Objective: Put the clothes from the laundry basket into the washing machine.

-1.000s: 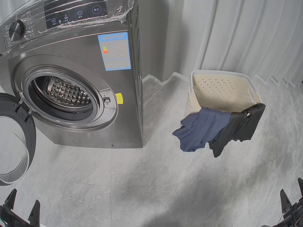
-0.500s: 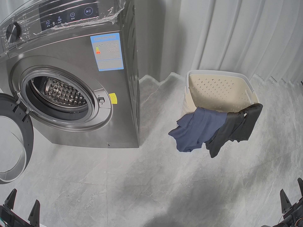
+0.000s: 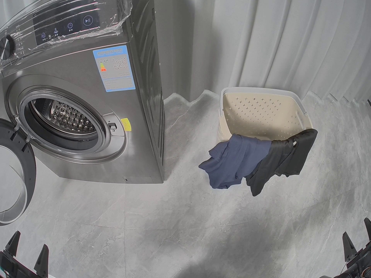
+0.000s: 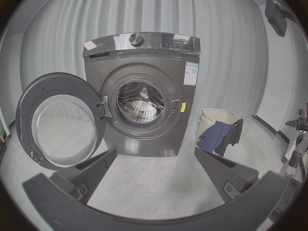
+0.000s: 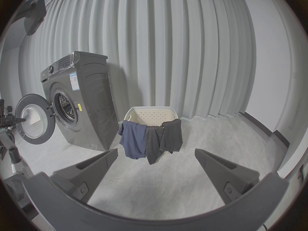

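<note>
Blue garment (image 3: 234, 161) and dark garment (image 3: 284, 159) hang over the laundry basket (image 3: 259, 90) rim.
Left gripper (image 4: 153, 150) and right gripper (image 5: 154, 151) gape wide, empty, well apart from them; I'd pinch one bunched fold, lifting clear before the washing machine (image 3: 127, 109).

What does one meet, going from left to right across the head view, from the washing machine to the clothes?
open door → drum → yellow sticker → blue garment → black garment; both garments hang over the front rim of the laundry basket.
</note>
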{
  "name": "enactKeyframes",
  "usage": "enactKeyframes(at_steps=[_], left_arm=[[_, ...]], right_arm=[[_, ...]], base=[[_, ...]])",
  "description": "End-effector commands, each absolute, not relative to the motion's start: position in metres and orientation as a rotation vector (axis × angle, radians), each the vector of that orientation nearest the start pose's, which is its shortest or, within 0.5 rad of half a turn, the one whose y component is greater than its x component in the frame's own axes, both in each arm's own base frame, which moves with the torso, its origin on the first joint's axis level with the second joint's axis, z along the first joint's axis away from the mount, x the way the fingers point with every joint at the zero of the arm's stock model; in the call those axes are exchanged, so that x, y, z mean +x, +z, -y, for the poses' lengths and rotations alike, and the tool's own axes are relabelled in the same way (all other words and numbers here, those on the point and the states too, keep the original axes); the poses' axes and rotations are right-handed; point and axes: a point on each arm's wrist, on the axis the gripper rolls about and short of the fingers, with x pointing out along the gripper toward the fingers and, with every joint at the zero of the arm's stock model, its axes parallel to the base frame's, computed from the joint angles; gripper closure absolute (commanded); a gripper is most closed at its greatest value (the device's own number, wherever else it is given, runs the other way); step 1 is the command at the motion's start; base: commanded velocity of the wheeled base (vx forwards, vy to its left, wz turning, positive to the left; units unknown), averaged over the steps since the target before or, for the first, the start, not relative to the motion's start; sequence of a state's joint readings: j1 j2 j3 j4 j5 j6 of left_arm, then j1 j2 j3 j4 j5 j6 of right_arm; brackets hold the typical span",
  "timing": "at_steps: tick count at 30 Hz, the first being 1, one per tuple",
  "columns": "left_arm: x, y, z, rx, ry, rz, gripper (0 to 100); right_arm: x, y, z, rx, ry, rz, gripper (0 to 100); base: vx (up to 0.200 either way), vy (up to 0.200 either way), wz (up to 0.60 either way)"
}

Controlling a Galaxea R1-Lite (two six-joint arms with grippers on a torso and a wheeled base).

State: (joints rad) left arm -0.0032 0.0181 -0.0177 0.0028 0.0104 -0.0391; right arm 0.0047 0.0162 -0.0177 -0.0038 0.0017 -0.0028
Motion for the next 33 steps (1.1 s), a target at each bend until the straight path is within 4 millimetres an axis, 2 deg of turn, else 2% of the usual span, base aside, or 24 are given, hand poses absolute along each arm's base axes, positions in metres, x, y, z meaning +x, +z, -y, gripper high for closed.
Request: enactKeyframes(at_steps=[1,8,20,33], left_arm=[[-0.0226,0.0762,-0.0003,-0.040,0.008,-0.006,0],[-0.0226,0.0762,-0.0003,-0.040,0.008,-0.006,0],[-0.0227,0.0766,-0.0003,-0.038,0.008,-0.004,0],[-0.0227,0.0766,-0.0003,-0.040,0.008,-0.004,0]], right_arm=[[-0.0222,0.0761,0.0001,-0.003,0.006,-0.003,0],[-0.0222,0.0761,0.0001,-0.003,0.006,-0.003,0],[-0.0222,0.0761,0.0001,-0.003,0.006,-0.003,0],[-0.0222,0.0761,0.0001,-0.003,0.006,-0.003,0]], base=[[0.000,-0.200,0.00],[0.000,-0.200,0.00],[0.000,0.000,0.00],[0.000,-0.200,0.00]])
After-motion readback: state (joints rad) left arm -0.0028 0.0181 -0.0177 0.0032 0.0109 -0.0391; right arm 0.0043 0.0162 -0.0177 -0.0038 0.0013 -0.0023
